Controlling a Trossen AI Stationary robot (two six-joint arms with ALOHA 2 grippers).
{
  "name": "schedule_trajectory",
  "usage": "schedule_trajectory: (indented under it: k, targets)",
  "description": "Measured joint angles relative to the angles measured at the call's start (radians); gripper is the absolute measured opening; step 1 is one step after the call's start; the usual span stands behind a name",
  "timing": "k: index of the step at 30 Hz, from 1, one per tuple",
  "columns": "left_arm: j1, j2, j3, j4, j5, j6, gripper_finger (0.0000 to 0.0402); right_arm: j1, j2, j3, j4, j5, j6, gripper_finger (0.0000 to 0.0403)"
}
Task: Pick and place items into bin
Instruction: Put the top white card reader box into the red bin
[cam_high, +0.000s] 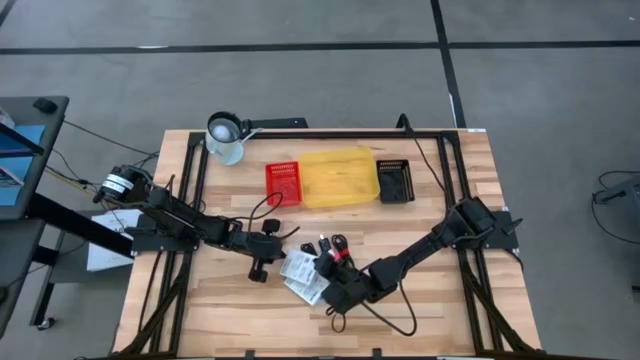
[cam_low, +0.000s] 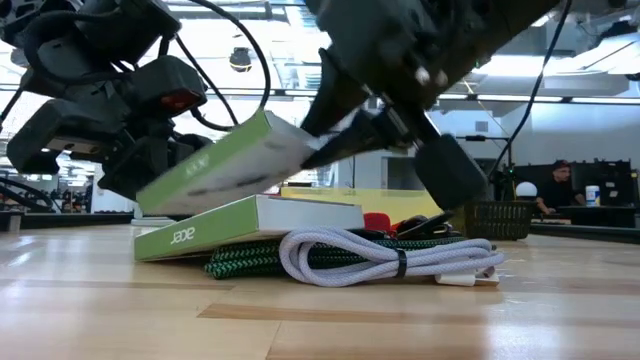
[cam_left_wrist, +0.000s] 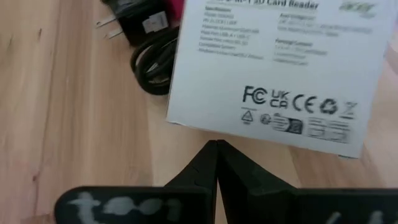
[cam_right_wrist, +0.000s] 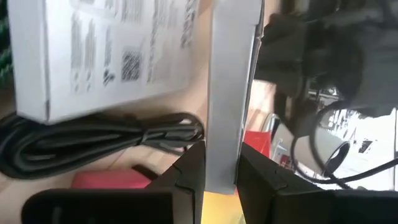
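Note:
My right gripper (cam_right_wrist: 222, 155) is shut on a white packet with a green side (cam_low: 220, 165), which is tilted above the table. A second such packet (cam_low: 240, 225) lies flat beneath it. My left gripper (cam_left_wrist: 214, 149) is shut and empty, its tips just short of a white packet's edge (cam_left_wrist: 267, 134); I cannot tell whether they touch. A coiled black cord (cam_right_wrist: 93, 140) and a red-pink piece (cam_right_wrist: 118, 180) lie by the packets. A green braided cord (cam_low: 250, 262) and a white cable (cam_low: 380, 255) lie in front. The silvery piece does not show. My right gripper pinches the packet's thin edge (cam_right_wrist: 225, 124) between its two fingers (cam_right_wrist: 189, 168), at the packet's raised end (cam_low: 310, 145). The fingers come slanting down from the table's right. The packet is tilted, its other end (cam_low: 145, 200) lower, over the flat packet.
A yellow bin (cam_high: 340, 177) stands at the table's far middle, between a red basket (cam_high: 283, 183) and a black basket (cam_high: 394, 181). A white cup-like object (cam_high: 226, 137) stands at the far left. Bare wood lies along the near edge.

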Motion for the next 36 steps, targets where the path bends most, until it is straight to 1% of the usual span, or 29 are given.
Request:
schedule_trajectory:
  k: [6, 10, 14, 20, 25, 31, 36]
  targets:
    - [-0.027, -0.039, 0.0, -0.021, -0.001, 0.045, 0.0005, 0.016, -0.001, 0.043, -0.065, -0.001, 0.024, 0.0066]
    - [-0.051, -0.1, 0.0, -0.058, -0.067, 0.065, 0.0026, 0.022, -0.001, 0.065, -0.117, 0.0, 0.072, 0.0066]
    - [-0.081, -0.169, 0.0, -0.08, -0.156, 0.107, 0.0053, 0.034, -0.001, 0.093, -0.176, 0.012, 0.123, 0.0066]
    - [-0.134, -0.24, 0.0, -0.082, -0.32, 0.253, 0.0085, 0.058, -0.001, 0.147, -0.262, 0.109, 0.163, 0.0066]
    - [-0.172, -0.248, 0.0, -0.079, -0.475, 0.404, 0.0103, 0.068, -0.001, 0.211, -0.357, 0.138, 0.238, 0.0066]
    - [-0.196, -0.248, 0.0, -0.08, -0.626, 0.5, 0.0117, 0.066, -0.001, 0.293, -0.528, 0.2, 0.335, 0.0066]
    - [-0.203, -0.248, 0.0, -0.086, -0.696, 0.562, 0.0119, 0.067, -0.001, 0.36, -0.631, 0.211, 0.422, 0.0066]
